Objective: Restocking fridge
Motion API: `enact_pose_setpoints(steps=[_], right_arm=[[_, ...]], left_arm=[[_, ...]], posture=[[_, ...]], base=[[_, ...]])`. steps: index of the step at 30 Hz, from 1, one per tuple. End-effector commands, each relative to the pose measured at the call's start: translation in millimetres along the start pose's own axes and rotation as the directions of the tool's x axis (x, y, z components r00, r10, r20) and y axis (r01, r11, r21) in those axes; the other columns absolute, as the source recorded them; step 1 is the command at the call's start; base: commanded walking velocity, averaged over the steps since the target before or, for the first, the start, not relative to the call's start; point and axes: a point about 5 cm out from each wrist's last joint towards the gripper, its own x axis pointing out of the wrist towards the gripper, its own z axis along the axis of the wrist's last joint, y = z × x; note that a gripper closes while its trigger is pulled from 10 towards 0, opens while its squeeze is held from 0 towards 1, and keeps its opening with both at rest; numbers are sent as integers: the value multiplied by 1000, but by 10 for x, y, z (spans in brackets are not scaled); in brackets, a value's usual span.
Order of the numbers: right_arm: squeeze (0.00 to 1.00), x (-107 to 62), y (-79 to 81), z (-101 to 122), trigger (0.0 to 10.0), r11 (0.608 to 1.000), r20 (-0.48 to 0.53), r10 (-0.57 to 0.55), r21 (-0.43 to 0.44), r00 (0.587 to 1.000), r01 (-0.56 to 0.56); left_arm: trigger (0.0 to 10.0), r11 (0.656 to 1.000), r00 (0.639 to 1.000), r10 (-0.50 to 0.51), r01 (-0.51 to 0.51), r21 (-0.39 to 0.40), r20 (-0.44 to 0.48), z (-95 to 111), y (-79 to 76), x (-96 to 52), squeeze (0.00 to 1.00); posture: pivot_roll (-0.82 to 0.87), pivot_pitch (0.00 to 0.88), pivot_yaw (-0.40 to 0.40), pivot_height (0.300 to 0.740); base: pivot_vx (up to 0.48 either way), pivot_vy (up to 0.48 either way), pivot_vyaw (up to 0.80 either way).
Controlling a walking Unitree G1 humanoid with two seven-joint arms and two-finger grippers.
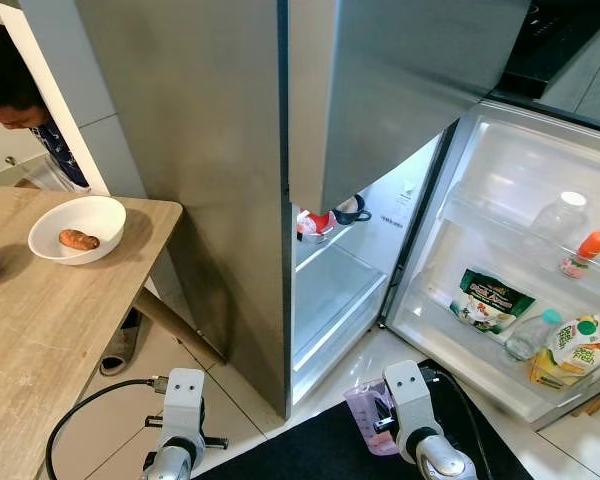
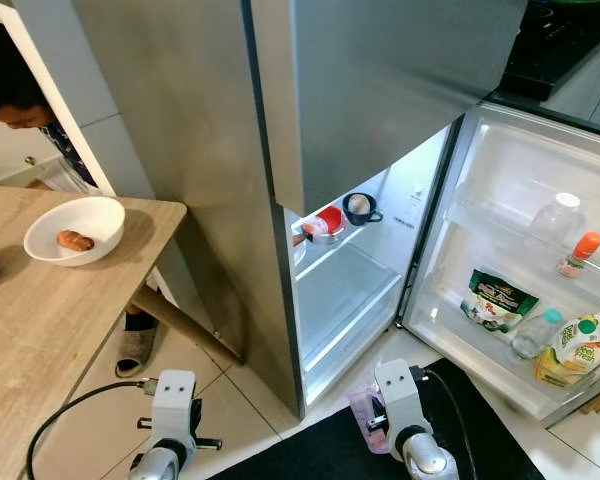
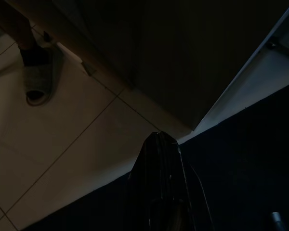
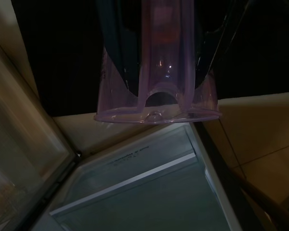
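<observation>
Before the robot, in the head views, a steel fridge (image 1: 230, 150) stands with its lower door (image 1: 520, 270) swung wide, door shelves stocked with packets and bottles, glass shelves inside mostly bare, while the right gripper (image 1: 380, 425) carries a clear purple cup (image 1: 365, 415) low over a black mat (image 1: 310, 455), probably for shelving. Along the left wrist, the idle left gripper (image 3: 156, 187) hangs with fingers together over pale tiles. Along the right wrist, black fingers (image 4: 120, 53) clamp the smooth, translucent cup, aimed at the fridge's glass shelf (image 4: 135, 187).
</observation>
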Motion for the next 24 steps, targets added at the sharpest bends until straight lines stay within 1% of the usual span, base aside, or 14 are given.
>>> enact_pose_setpoints(steps=[1,24], right_arm=[[16,-20,12,-41,10000,1000,-10,1,-2,1000,-1],[12,-12,-19,-22,10000,1000,-6,-9,-4,1000,9]], left_arm=[[10000,1000,1000,-9,9,6,-16,-47,-18,-20,0],[10000,1000,1000,-21,21,9,-18,-41,-32,-12,0]], posture=[[-123,60,2,740],[-126,63,3,740]], base=[[0,0,800],[0,0,800]])
